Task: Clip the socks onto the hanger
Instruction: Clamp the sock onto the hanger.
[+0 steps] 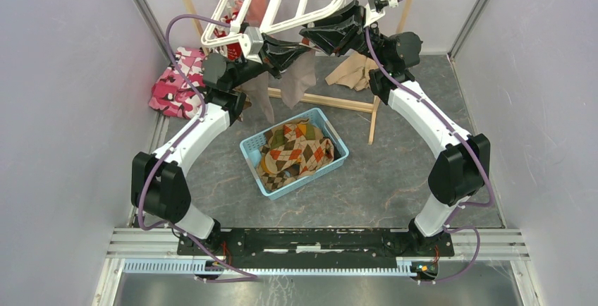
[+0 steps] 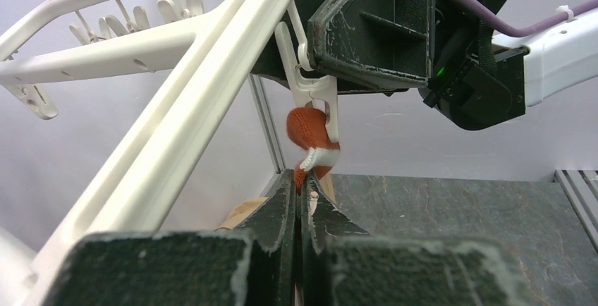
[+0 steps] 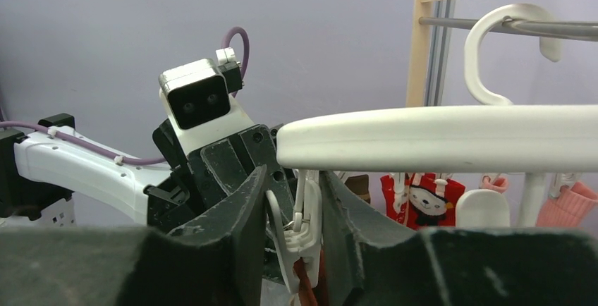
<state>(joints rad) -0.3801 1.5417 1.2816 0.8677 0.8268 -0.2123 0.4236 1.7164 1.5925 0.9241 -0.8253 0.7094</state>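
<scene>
Directly under clip (image 2: 315, 91): sock (image 2: 307, 128), orange end up at clip's mouth, rest running down into L gripper (image 2: 302, 194). Long axis near vertical in left wrist view. In top view, drab body hanging below both tools, over floor betw. basket (image 1: 248, 152) and wooden rack (image 1: 338, 101). Clip dangling from a crossbar of hanger (image 2: 176, 108), its frame slanting across upper left of left wrist view.

L gripper: fingers pressed together, pinching a thin fold of sock just below its white band. Coming at clip from beneath, very near, no visible contact w/ clip itself.

R gripper (image 3: 296, 193): in from opposite side, higher up. Fingers part-spread, one each side of clip, pads against its levers by the look. A squeeze on clip, nothing else held.

Both arms about equally near: R already on clip, L feeding sock.

Bite of clip teeth on orange end vs. mere overlap: can't tell. Mouth hidden behind fabric in left wrist view, behind fingers in right wrist view.

Judgement: step in hand = seating this sock in clip. Next prob. calls for holding orange end inside mouth while easing R off levers, then opening L. Risk: end too shallow, slipping out on release.

Elsewhere: red sock (image 3: 423, 204) and pink sock (image 3: 570, 204) clipped further along hanger. Argyle socks (image 1: 296, 152) in basket, not yet hung.
</scene>
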